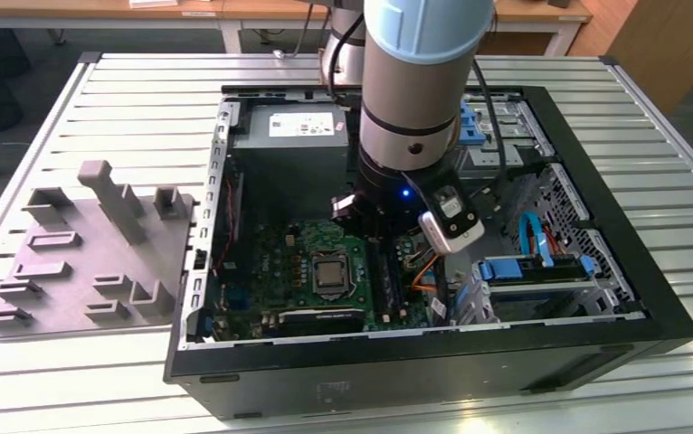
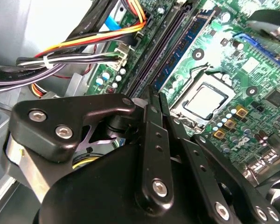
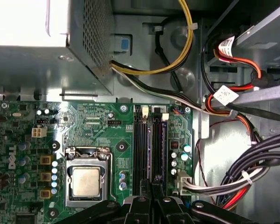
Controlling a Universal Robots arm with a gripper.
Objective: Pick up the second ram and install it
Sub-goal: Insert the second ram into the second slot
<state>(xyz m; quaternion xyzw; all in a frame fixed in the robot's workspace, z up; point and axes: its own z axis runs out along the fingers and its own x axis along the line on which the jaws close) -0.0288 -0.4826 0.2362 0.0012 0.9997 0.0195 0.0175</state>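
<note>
— So where is the second ram?

— Down in the case, I judge. A blue-green stick with black chips stands in a long motherboard slot just beside the CPU socket. Whether it is the second stick or another, I cannot tell.

— And the claw?

— Its fingers are pressed together with nothing visible between them. In both wrist views the tips sit at one end of the slots. It looks like the seating step, not the pick-up.

— What does that ask for?

— A straight push in line with the slot, I'd say. A tilt would likely jam the stick.

— Anything in the way?

— Orange, yellow and red cables run near the slots, and the power supply sits beyond them. The grey holder block lies well apart on the surface, outside the case.
</note>
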